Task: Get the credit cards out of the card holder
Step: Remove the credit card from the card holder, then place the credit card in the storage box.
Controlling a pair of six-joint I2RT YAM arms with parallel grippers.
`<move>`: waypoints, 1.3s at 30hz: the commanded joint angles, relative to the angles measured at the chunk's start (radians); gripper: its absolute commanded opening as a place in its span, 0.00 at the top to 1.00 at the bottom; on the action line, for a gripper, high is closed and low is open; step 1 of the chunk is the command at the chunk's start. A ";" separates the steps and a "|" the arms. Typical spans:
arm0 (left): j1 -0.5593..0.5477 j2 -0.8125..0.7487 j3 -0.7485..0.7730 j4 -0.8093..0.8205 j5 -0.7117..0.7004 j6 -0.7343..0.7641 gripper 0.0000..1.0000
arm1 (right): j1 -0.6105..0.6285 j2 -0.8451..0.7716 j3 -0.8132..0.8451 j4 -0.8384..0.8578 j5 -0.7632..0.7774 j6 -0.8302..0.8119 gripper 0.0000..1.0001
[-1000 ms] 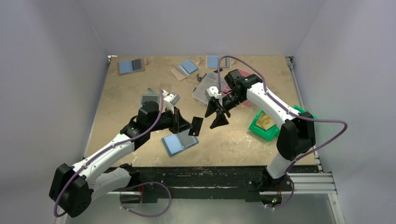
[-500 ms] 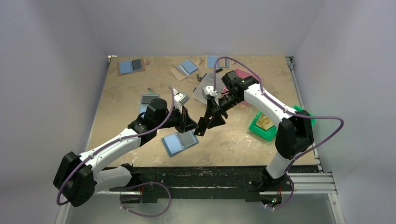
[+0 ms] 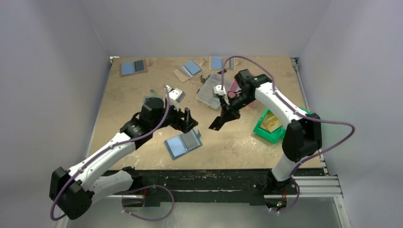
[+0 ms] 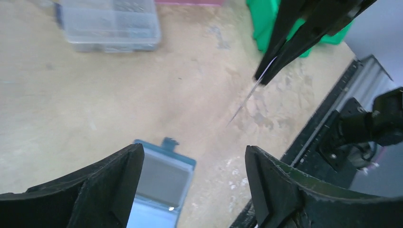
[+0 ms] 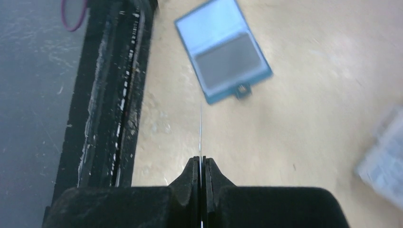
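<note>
While the right hand (image 5: 200,165) is gripping a card (image 5: 200,133) edge-on, the left hand (image 4: 192,164) is standing open. Best be carrying it off level, pinch firm.

The pincer (image 5: 201,161) clamps a credit card (image 5: 201,133); card holder (image 5: 223,50) lies open.

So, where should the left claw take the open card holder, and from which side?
Take the outer edge of the grey half, where the small tab sticks out, coming from above. The card holder lies open and flat on the table, so probably only that tab gives something to pinch. The left claw hangs open over it.
</note>
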 commanded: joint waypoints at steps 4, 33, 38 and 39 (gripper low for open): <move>0.067 -0.147 -0.050 -0.065 -0.120 0.120 0.16 | -0.323 -0.129 0.022 -0.249 0.164 -0.113 1.00; 0.112 -0.145 -0.074 -0.117 -0.192 0.151 0.18 | -1.034 0.033 0.075 -0.216 0.691 -0.241 0.93; 0.112 -0.147 -0.074 -0.116 -0.192 0.151 0.18 | -1.029 0.068 0.027 -0.171 0.700 -0.214 0.86; 0.113 -0.148 -0.074 -0.116 -0.192 0.152 0.18 | -1.029 0.072 0.027 -0.149 0.710 -0.197 0.84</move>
